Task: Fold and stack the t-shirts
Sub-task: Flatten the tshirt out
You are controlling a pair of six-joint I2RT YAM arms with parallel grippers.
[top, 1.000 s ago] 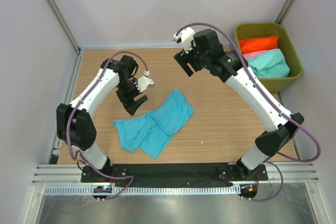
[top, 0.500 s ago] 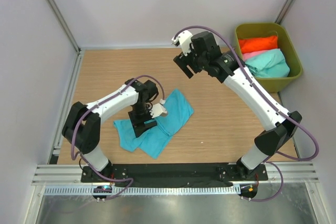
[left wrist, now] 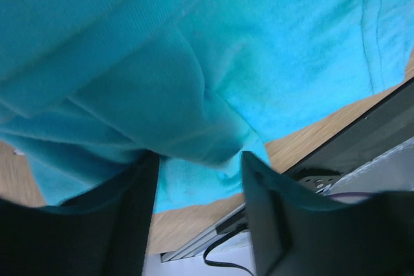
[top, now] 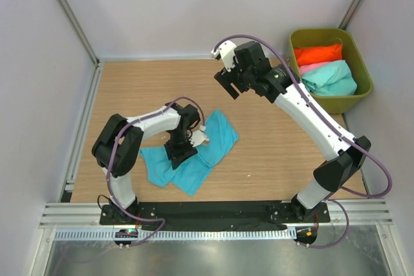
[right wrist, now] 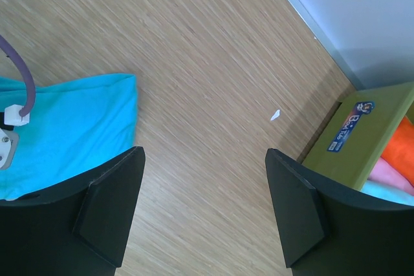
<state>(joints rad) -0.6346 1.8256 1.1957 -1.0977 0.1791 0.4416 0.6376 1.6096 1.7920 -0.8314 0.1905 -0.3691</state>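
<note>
Turquoise-blue t-shirt: crumpled on table, left of centre, unfolded. Left gripper: down on shirt's middle, fingers astride raised fold of cloth. Gap visible; cannot tell whether fold is pinched. Right gripper: raised over far side of table, jaws spread wide, nothing between. Orange-red t-shirt, pink t-shirt, mint-green t-shirt: piled in olive bin, far right corner.

Turquoise t-shirt; olive bin; orange-red shirt; seemingly pink shirt; mint shirt.

Overhead looks down; both wrist views share turquoise t-shirt.
</note>
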